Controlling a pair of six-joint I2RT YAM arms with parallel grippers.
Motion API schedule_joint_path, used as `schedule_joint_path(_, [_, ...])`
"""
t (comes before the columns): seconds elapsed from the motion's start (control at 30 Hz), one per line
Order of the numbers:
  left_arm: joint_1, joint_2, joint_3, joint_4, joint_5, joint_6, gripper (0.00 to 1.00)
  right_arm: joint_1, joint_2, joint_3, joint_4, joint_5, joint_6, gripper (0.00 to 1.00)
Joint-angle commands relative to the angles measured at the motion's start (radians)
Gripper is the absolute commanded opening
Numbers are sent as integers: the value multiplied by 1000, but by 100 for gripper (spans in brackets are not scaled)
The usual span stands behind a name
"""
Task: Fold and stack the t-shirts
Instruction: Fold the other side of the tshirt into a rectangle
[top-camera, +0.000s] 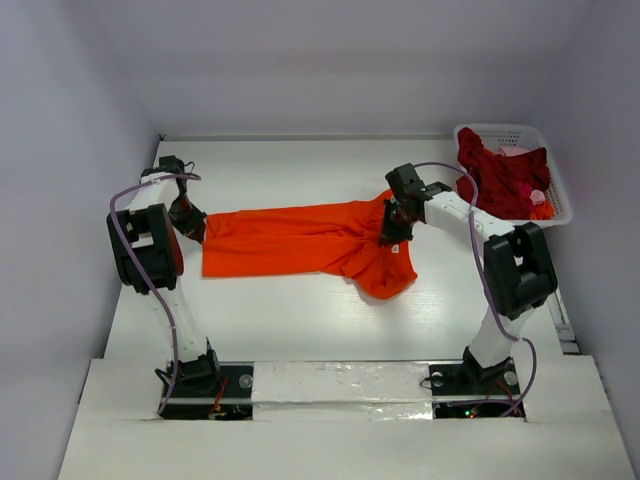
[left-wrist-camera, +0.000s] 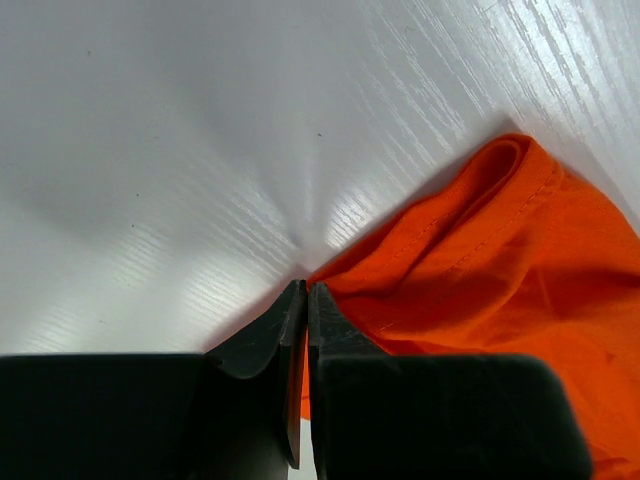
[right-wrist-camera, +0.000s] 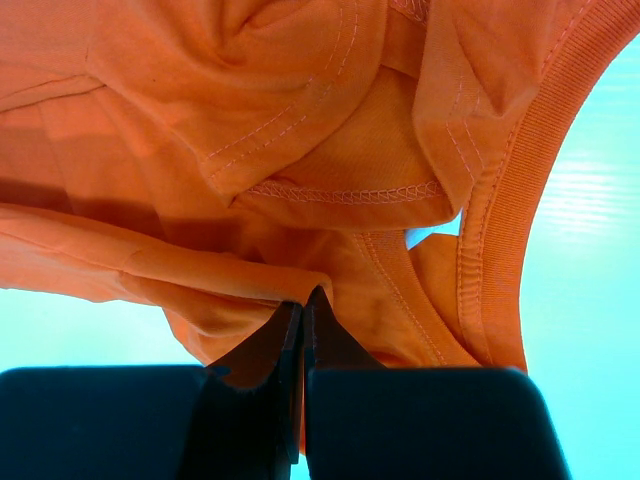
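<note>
Shirt status: your orange t-shirt (top-camera: 290, 240) lay stretched across the table (top-camera: 300, 330) between both arms | left gripper (top-camera: 199, 233) pinched tight on its left edge | right gripper (top-camera: 391, 236) clamped on bunched cloth by the collar | dark red shirts (top-camera: 500, 175) heaped in the white basket (top-camera: 500, 129), far right corner, just behind your right arm

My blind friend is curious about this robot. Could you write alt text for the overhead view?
An orange shirt lies stretched across a white table, with the robot's left gripper and right gripper each shut on one end. A white basket at the far right corner holds dark red shirts.
</note>
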Motion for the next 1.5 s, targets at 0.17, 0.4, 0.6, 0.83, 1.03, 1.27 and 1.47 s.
schedule_joint_path(0.17, [-1,17,69,-4,-61,-5,0,-9,14,44,28,-9,-11,0])
schedule_joint_path(0.4, [-1,46,120,-6,-57,-15,0,-9,15,44,28,-15,-14,0])
schedule_joint_path(0.6, [-1,54,126,-10,-64,-8,0,-9,12,45,30,-18,-11,0])
schedule_joint_path(0.83, [-1,37,107,-3,-81,-6,17,-9,9,47,35,-24,-7,0])
schedule_joint_path(1.03, [-1,31,121,-6,-101,-22,23,-9,6,45,38,-28,-5,0])
schedule_joint_path(1.27, [-1,-78,147,-55,-41,-15,12,-9,6,55,32,-33,-7,0])
schedule_joint_path(1.47, [-1,-170,101,-61,-8,9,17,-9,5,61,30,-39,-3,0])
